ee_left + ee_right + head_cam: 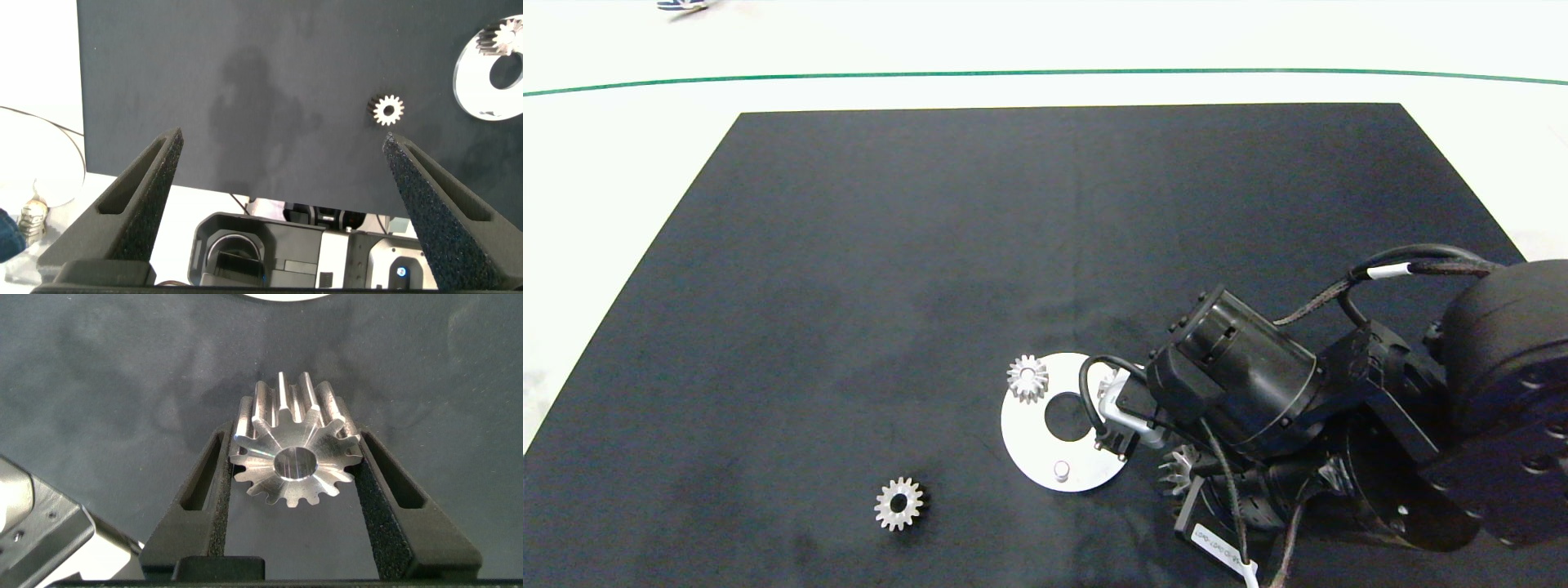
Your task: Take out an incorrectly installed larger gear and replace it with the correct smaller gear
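The right wrist view shows the right pincer [294, 469] clamped on a silver metal gear with long pointed teeth [294, 453], the larger gear, its dark centre bore facing the camera and a finger pressed to each flank above the black mat [98, 367]. From overhead, the dark right arm hides most of this: only a few spiky teeth [1178, 472] peek out beside the round silver metal plate with a centre hole [1033, 433].

The head view also shows a small blunt-toothed silver gear mounted on the plate's far edge [1027, 377], a bare peg [1061, 469] on its near side, and another small silver gear lying loose on the mat [899, 503], well apart from the plate.

The left pincer [282, 151] appears only in its own wrist view, fingers spread wide off the counter's edge, looking toward the loose small gear [388, 109].
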`<state>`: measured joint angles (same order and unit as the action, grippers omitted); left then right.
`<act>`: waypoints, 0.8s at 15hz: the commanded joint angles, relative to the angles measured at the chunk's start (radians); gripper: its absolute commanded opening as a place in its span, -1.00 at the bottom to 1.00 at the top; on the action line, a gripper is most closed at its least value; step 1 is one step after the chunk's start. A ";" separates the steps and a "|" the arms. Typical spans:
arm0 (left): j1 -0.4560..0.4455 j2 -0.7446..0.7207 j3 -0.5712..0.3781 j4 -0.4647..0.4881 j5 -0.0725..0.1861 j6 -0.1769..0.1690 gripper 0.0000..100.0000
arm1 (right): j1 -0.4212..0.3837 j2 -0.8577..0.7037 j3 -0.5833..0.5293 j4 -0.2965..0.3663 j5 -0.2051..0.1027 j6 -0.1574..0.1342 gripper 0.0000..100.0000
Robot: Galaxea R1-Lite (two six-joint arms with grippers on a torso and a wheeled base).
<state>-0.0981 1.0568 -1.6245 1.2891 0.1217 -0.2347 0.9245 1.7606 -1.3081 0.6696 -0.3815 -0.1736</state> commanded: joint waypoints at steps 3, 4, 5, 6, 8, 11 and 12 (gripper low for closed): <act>-0.002 0.000 0.002 0.007 0.001 -0.002 1.00 | -0.044 -0.041 0.138 -0.082 0.064 -0.001 -1.00; -0.002 0.002 0.003 0.007 0.001 -0.002 1.00 | -0.047 -0.040 0.142 -0.091 0.070 0.000 -1.00; -0.002 0.002 0.003 0.007 0.001 -0.002 1.00 | -0.055 -0.038 0.144 -0.096 0.078 0.000 -1.00; -0.002 0.002 0.003 0.007 0.001 -0.002 1.00 | -0.059 -0.035 0.145 -0.097 0.088 0.000 -1.00; -0.002 0.002 0.002 0.007 0.001 -0.002 1.00 | -0.072 -0.030 0.153 -0.100 0.090 0.000 -1.00; -0.002 0.002 0.003 0.007 0.001 -0.002 1.00 | -0.081 -0.026 0.173 -0.127 0.090 -0.001 -1.00; 0.000 0.002 0.003 0.007 0.001 -0.002 1.00 | -0.082 -0.024 0.174 -0.127 0.090 -0.001 -1.00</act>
<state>-0.0996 1.0568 -1.6217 1.2891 0.1217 -0.2347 0.8447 1.7298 -1.1372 0.5396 -0.2896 -0.1732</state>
